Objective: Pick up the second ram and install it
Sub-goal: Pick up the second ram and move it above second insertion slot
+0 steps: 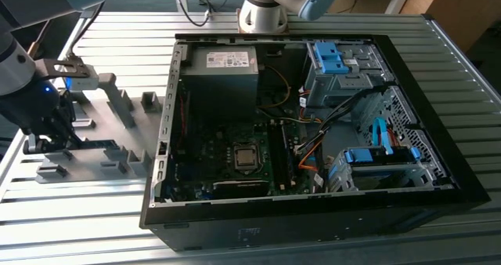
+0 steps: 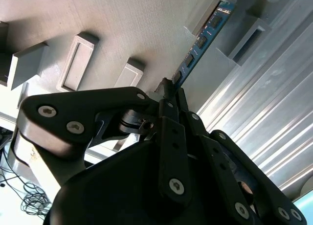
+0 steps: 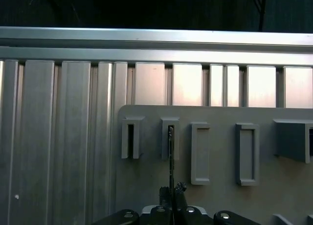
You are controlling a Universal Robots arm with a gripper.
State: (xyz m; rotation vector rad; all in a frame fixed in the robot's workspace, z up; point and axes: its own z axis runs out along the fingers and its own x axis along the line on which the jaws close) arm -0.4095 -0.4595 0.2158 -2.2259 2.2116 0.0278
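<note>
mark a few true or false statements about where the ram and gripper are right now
1. The gripper is shut on the second ram. True.
2. The second ram is seated in the motherboard. False: it is outside the computer case, over the grey holder plate.
3. The computer case is open, with the motherboard exposed. True.
4. The computer case lies on a wooden table. False: it lies on a ribbed metal table.
</note>
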